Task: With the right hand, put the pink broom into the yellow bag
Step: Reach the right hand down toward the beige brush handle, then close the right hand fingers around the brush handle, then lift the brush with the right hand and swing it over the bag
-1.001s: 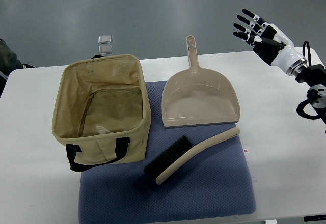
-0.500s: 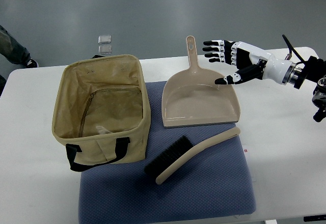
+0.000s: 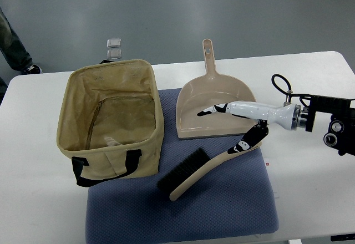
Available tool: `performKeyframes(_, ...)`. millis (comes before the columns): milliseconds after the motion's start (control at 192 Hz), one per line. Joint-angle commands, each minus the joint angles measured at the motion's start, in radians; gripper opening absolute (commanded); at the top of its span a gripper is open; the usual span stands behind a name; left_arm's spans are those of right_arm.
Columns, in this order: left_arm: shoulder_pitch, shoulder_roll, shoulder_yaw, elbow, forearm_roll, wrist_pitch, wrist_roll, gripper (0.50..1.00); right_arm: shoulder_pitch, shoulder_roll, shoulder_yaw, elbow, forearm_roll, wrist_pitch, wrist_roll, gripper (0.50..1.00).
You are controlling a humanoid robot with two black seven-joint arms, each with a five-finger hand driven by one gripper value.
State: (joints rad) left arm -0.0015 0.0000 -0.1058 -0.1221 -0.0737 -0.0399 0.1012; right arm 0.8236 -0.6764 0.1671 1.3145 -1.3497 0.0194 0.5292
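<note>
The right hand (image 3: 236, 123) reaches in over the dustpan (image 3: 217, 111), palm turned edge-on. Its long fingers (image 3: 213, 111) stretch out over the pan's tray while the thumb (image 3: 248, 140) drops down toward the broom's handle end, so the hand is spread and holds nothing yet. The broom (image 3: 206, 167) lies just in front of the dustpan on the blue mat (image 3: 222, 211), handle angled up toward the pan's near right corner, dark bristles at the end nearer the bag (image 3: 111, 119). Whether the thumb already touches the handle cannot be told.

The step in hand looks like the reach for the grasp. To do it well, the hand probably needs to come off the dustpan and settle lower, with the fingers on one side of the handle and the thumb on the other, closing around the bare handle rather than the bristles. A grip a little way in from the handle tip would likely keep the bristle end from drooping during the lift. The bag stands open to the left of the dustpan, its mouth wide, so the broom may go in bristles first.

The mat lies on a white table (image 3: 310, 183). Beyond the table is grey floor, with a person's leg and shoe (image 3: 16, 52) at the far left.
</note>
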Motion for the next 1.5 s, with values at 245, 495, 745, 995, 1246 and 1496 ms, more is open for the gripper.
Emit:
performKeyframes(245,0.0,0.0,0.0,0.001,0.0,0.0,0.0,1.0,-0.005,-0.012,-0.123,0.006,-0.238,-0.18,-0.051,0.832)
performKeyframes(495,0.0,0.0,0.0,0.001,0.0,0.0,0.0,1.0,-0.005,-0.012,-0.161,0.006,-0.286,-0.223,-0.118,0.768)
performKeyframes(745,0.0,0.0,0.0,0.001,0.0,0.0,0.0,1.0,-0.009,-0.006,-0.161,0.005,-0.315,-0.236,-0.153,0.756)
performKeyframes(995,0.0,0.0,0.0,-0.001,0.0,0.0,0.0,1.0,-0.009,0.0,-0.161,0.0,-0.324,-0.249,-0.164,0.609)
performKeyframes(1246,0.0,0.0,0.0,-0.001,0.0,0.0,0.0,1.0,-0.003,-0.002,-0.161,-0.006,-0.327,-0.286,-0.166,0.5)
performKeyframes(1496,0.0,0.0,0.0,0.001,0.0,0.0,0.0,1.0,0.015,-0.022,-0.146,-0.009,-0.312,-0.335,-0.164,0.5)
